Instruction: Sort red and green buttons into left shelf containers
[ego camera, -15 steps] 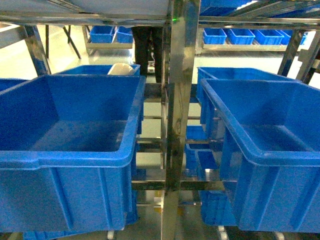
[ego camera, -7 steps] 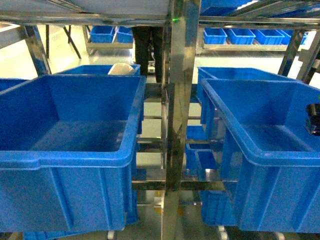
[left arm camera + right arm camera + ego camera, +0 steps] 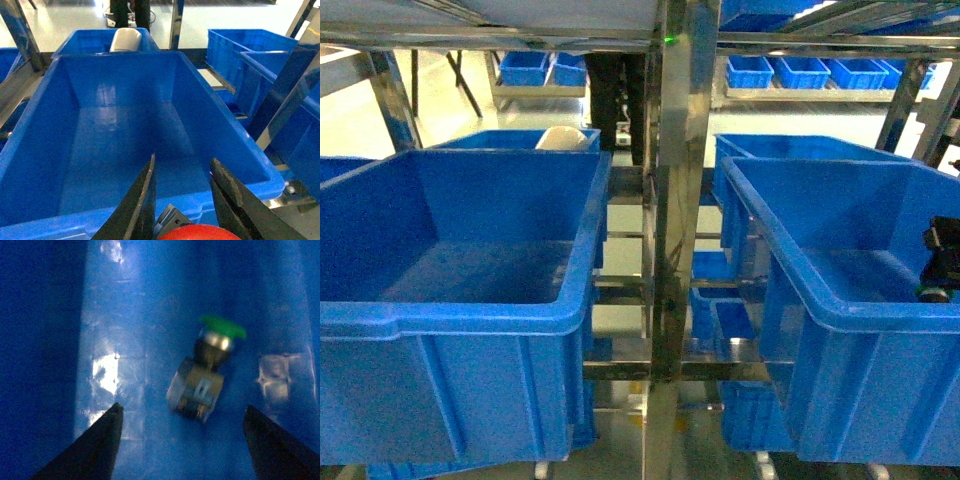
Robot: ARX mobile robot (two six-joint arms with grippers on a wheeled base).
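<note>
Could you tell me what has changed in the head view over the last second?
The right tool at the right edge, over the right bin, has dropped lower. It was already in view a second ago. The left bin and the shelf post stayed put.

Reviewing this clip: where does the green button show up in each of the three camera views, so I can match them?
Head: at the right edge, just below the right gripper's fingers, over the right blue bin.
Left wrist: not in it; a red button cap sits at the bottom edge instead.
Right wrist: the green button lies right of center, between the open jaws.
Shared landmark: the right blue bin, whose floor fills the right wrist view.
</note>
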